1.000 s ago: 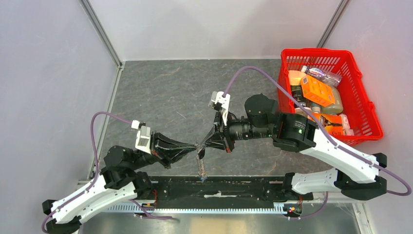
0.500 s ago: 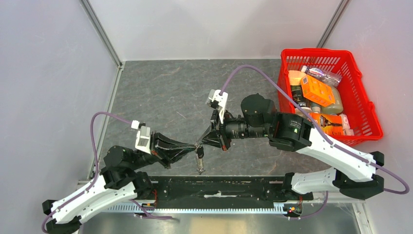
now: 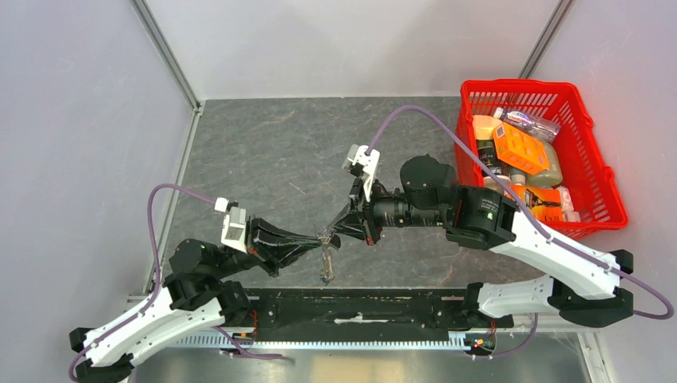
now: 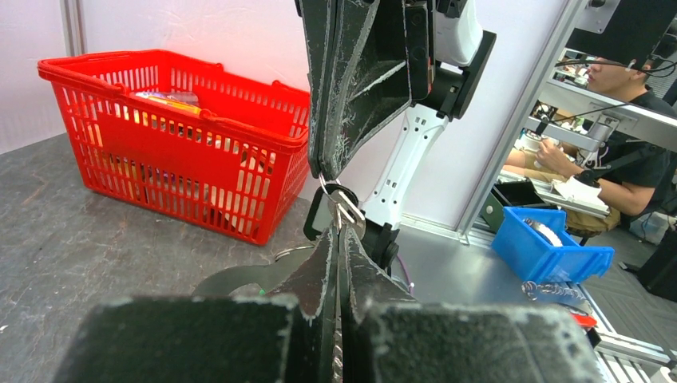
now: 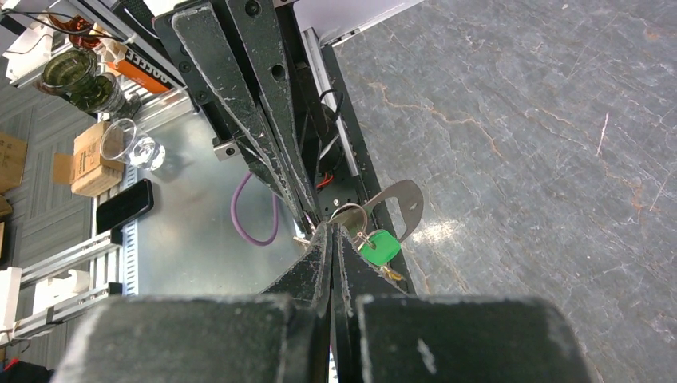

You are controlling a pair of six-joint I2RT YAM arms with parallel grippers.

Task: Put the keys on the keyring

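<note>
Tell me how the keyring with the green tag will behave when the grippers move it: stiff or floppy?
Probably floppy in part: the green tag hangs loose from the keyring, so it may swing as the right gripper and left gripper move. The bare metal looks smooth and thin, so it could slip or twist between the shut fingertips.

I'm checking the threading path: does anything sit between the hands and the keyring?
Nothing visible does: the left hand and right hand meet tip to tip, with the keyring and its green tag right there.
</note>
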